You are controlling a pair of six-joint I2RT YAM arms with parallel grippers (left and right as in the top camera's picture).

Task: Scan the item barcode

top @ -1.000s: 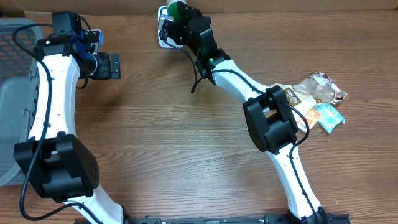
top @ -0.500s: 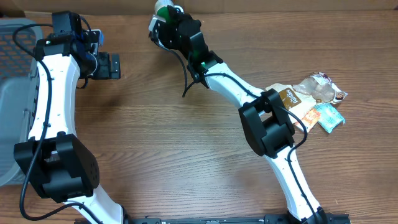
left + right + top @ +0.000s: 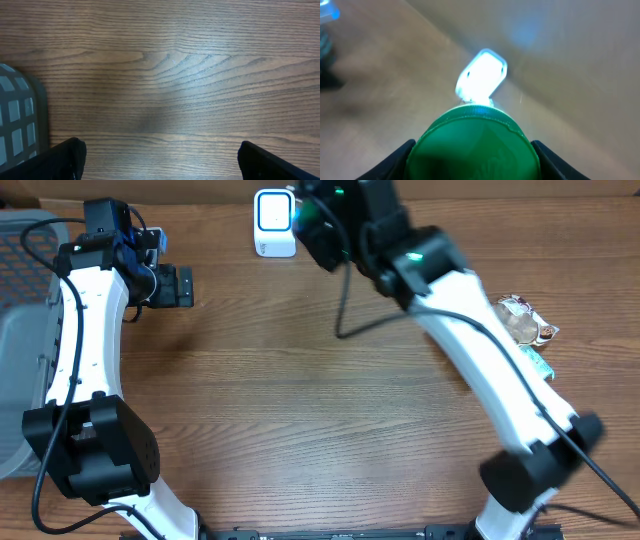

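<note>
The item is a container with a round green lid (image 3: 475, 145), and my right gripper (image 3: 474, 160) is shut on it, a finger pressed against each side. Beyond the lid, the white barcode scanner (image 3: 481, 74) glows bright in the right wrist view. From overhead the scanner (image 3: 273, 222) stands at the table's back edge. The right gripper (image 3: 318, 225) hangs just right of it, with only a sliver of green (image 3: 303, 208) showing. My left gripper (image 3: 178, 285) hovers open over bare wood at the left, nothing between its fingers (image 3: 62, 160).
A grey mesh basket (image 3: 20, 340) sits at the table's left edge, and its corner (image 3: 17, 120) shows in the left wrist view. Snack packets (image 3: 520, 320) lie at the right, partly under the right arm. A cardboard wall runs along the back.
The right arm has lifted and swung to the right with the item, uncovering the scanner it was over. The left arm has not moved.
</note>
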